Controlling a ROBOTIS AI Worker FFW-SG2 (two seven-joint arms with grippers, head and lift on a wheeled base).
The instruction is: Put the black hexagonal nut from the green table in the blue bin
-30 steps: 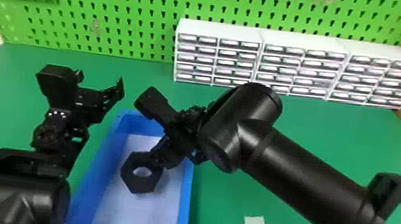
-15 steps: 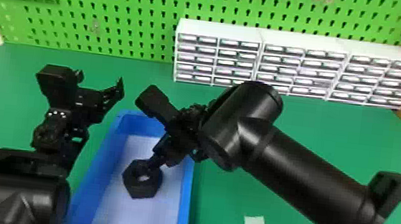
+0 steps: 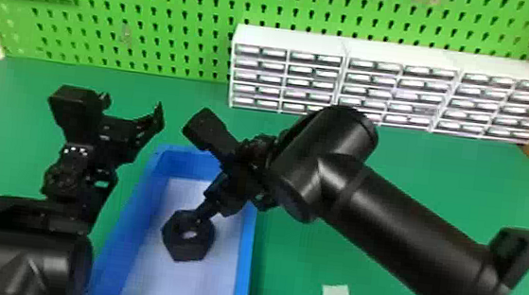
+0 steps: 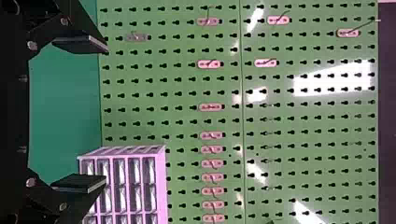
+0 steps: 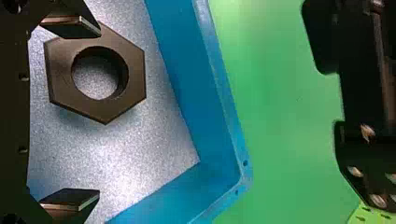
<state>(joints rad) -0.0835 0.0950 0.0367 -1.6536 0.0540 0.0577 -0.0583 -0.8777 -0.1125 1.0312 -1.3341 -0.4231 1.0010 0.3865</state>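
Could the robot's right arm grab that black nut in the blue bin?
Probably yes. The right gripper is open above the black nut, with nothing between them, but one finger overlaps the nut's edge, so it may need to shift first.

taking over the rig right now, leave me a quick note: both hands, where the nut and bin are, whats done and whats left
Right hand: open, above the blue rectangular bin; one finger overlaps the nut in its wrist view, contact unclear.
Left hand: open and empty, left of the bin above the green table.
Black hexagonal nut: inside the bin, on its pale bottom, not gripped.
Done: nut is in the bin.
Left: likely just moving the right hand clear.
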